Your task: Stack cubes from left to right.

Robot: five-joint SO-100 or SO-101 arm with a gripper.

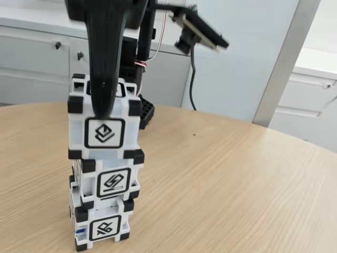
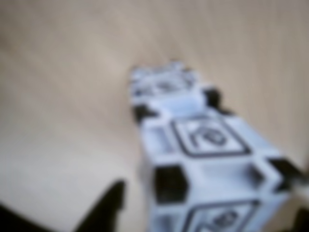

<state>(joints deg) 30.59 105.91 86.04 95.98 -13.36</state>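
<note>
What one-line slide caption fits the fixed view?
Three glyph cubes stand stacked on the wooden table, with the black gripper at the top cube.

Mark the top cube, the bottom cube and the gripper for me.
Top white plastic cube with black corners [image 1: 105, 132], fixed view: front glyph.
Bottom white plastic cube [image 1: 103, 230], fixed view: front glyph.
Black gripper [image 1: 103, 105], fixed view: fingertip at top cube.

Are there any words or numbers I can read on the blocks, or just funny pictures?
No words or numbers can be read.
Top cube: a layered-diamond sign, no letters.
Middle cube: a zigzag sign, no letters.
Bottom cube: a crossed-lines sign, no letters.
The wrist view is too blurred to read.
</note>
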